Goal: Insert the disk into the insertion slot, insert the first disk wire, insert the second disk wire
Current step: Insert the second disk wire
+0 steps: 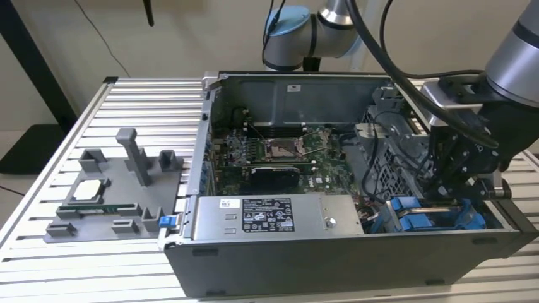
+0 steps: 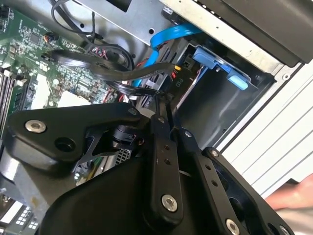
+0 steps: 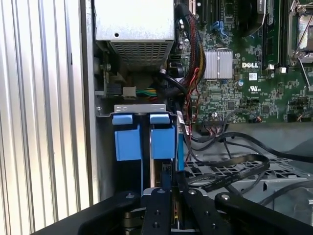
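Inside the open grey metal computer case (image 1: 337, 265), the black gripper (image 1: 444, 189) hangs just above the grey drive-cage bay with blue plastic rails (image 1: 438, 214), beside the large silver box (image 1: 278, 216); whether its fingers grip anything I cannot tell.

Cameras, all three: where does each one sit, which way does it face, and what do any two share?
Exterior view: off the arm, above the table, looking down into the open computer case; the arm and hand show at its right.
First wrist view: on the arm, facing the blue drive rails and motherboard; black hand links in the foreground.
Second wrist view: on the arm, facing a blue cable; hand links in front.
Both wrist views share the motherboard.
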Motion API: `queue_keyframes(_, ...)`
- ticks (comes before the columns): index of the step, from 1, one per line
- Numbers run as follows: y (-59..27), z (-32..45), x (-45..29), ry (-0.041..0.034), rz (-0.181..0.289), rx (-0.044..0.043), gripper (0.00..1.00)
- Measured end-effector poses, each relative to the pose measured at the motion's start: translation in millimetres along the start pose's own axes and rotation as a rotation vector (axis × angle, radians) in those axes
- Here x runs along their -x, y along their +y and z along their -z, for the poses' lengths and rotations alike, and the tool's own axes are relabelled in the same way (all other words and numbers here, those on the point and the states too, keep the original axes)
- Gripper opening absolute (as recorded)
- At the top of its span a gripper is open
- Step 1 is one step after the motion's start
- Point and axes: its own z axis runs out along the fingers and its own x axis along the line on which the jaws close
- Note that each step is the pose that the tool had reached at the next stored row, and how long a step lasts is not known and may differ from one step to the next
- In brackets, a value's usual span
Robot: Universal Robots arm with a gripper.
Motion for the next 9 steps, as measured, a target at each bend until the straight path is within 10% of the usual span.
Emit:
queue_keyframes(7, -0.1, -7.9, -0.4, 0.0035, 0.000, -0.0022, 0.00)
queue_keyframes(8, -0.2, -8.0, -0.4, 0.0026, 0.000, -0.0022, 1.00)
queue_keyframes(9, -0.2, -6.0, -0.2, 0.0011, 0.000, -0.0019, 1.00)
